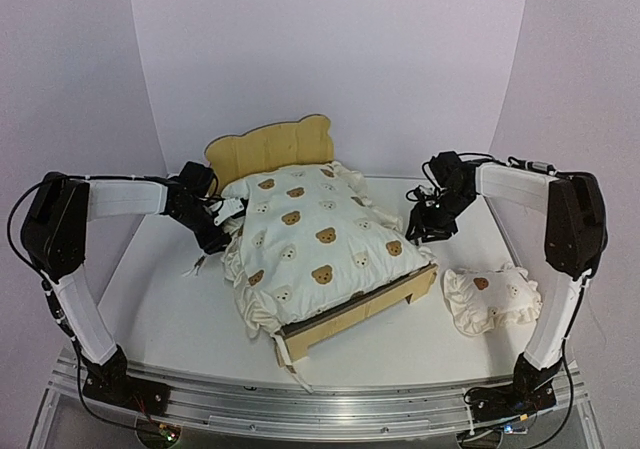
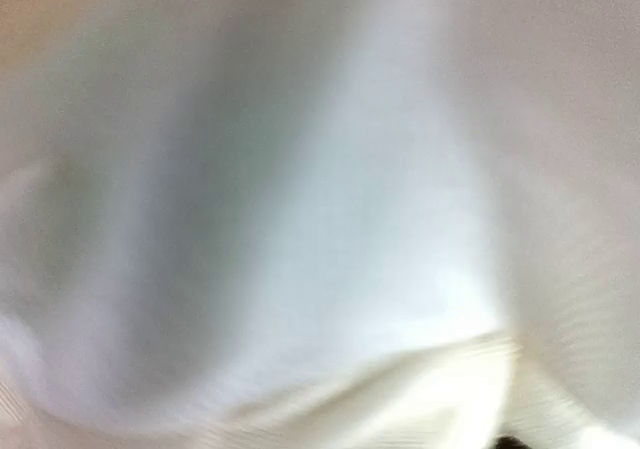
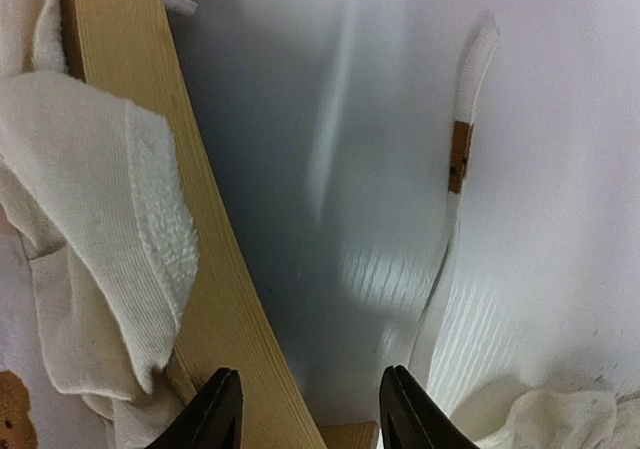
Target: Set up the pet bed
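Top external view: pet bed [image 1: 362, 312] sits mid-table [image 1: 165, 314], set at an angle, its bear-eared headboard [image 1: 268, 147] toward the far wall and its foot toward the near right. Cream bear-print cushion [image 1: 320, 237] lies over the frame and covers the base, with ruffles spilling over the left side and the near corner. Small ruffled pillow [image 1: 490, 299] lies on the table to the right of the bed's foot, apart from it. Left gripper [image 1: 220, 235] is at the cushion's left ruffled edge, below the headboard. Right gripper [image 1: 430, 225] is beside the bed's right side, pointing down. Left wrist view is all blurred white cloth, very close, so I cannot tell whether that pincer is spread or closed, or whether it has any fabric. Right wrist view: the right gripper [image 3: 308, 377] has its two dark fingers [image 3: 215, 414] spread, with nothing between them, low over bare table just beside the plywood side rail [image 3: 150, 169]. Cushion fabric hangs over the rail's far side. A white tie strap [image 3: 461, 159] with a brown patch lies on the table to the right, possibly the cushion's.
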Action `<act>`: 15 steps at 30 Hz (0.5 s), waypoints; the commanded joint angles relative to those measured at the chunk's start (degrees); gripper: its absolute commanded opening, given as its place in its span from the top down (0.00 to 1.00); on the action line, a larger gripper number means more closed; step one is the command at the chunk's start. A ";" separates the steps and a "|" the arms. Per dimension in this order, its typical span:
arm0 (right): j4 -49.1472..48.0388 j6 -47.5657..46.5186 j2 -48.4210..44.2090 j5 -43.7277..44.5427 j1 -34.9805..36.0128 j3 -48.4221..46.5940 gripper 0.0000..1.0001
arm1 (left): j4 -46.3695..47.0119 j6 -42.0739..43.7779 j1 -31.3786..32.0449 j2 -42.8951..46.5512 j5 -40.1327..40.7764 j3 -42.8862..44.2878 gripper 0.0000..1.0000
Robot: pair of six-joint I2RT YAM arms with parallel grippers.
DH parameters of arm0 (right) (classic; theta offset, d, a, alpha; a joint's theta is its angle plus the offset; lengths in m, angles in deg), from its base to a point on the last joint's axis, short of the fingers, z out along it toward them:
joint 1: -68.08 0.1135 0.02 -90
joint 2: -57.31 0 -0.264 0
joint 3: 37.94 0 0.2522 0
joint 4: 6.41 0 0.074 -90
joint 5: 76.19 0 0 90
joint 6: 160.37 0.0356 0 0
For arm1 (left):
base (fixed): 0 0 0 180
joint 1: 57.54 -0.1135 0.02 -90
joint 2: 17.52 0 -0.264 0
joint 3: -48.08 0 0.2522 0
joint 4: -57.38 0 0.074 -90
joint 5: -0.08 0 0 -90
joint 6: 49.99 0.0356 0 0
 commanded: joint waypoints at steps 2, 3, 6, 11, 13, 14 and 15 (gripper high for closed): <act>4.37 6.37 -4.95 -7.36 7.64 6.46 0.51 | 12.26 0.15 1.64 -4.56 -9.06 7.59 0.33; 4.28 7.23 -5.35 -7.41 9.05 7.02 0.51 | 12.46 0.17 1.66 -5.54 -8.93 8.44 0.33; 3.98 8.43 -6.25 -6.69 14.71 7.81 0.51 | 12.21 -0.26 1.64 -7.92 -8.63 11.27 0.33; -0.25 12.91 -8.35 -4.96 22.72 9.90 0.51 | 12.11 0.43 1.66 -11.46 -7.63 14.79 0.33; -4.82 14.69 -9.58 -3.76 25.98 11.51 0.51 | 12.22 0.68 1.64 -12.82 -7.37 15.96 0.33; -7.99 15.46 -10.04 -3.05 27.95 12.34 0.51 | 12.38 0.69 1.64 -13.47 -7.18 16.72 0.33; -10.66 16.02 -10.28 -2.40 29.49 12.97 0.51 | 12.51 0.64 1.64 -14.04 -7.03 17.43 0.33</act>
